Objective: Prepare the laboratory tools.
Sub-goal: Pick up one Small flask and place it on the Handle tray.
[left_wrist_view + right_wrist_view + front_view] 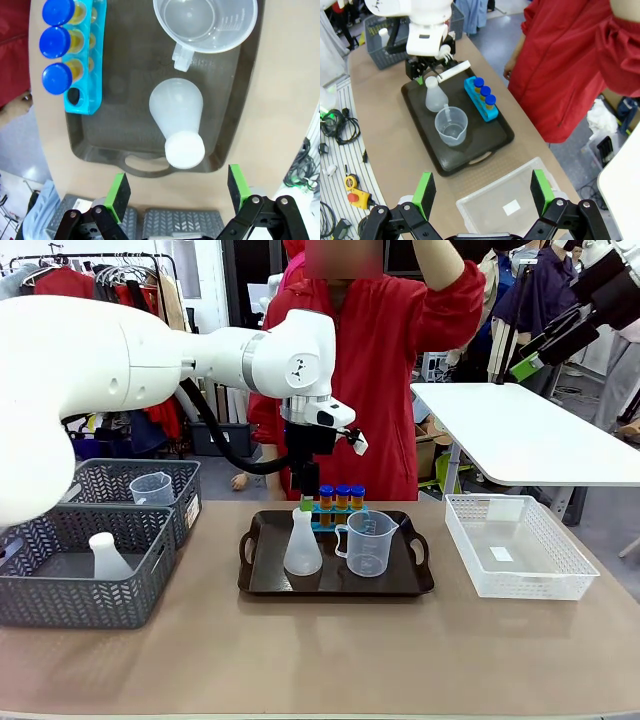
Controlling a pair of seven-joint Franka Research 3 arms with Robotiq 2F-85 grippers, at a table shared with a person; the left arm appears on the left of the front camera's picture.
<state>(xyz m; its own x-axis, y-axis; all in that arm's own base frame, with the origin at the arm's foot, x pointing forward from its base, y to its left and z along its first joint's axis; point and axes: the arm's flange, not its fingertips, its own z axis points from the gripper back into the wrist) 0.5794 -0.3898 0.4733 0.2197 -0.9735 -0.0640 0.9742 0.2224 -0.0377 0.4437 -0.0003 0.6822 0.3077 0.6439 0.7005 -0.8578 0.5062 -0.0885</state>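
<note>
Dark tray (262, 582) mid-bench holds a blue rack w/ three blue-capped tubes (342, 495) at the back, a white flask (302, 546) front-left and a clear beaker (368, 543) beside it. Left gripper (176, 190) hangs above the flask, fingers wide apart, holding nothing; right gripper (481, 187) is high over the empty white basket (570, 565), also spread and empty. Grey baskets (60, 605) at left hold another flask and beaker, partly hidden by mesh and arm; person in red stands behind the tray.

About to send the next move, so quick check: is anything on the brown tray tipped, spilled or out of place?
Nothing stands out. On the tray, the conical flask and measuring beaker stand upright, and three capped tubes sit in their blue rack, one slot empty. No spills. The left hand is open above the flask.
</note>
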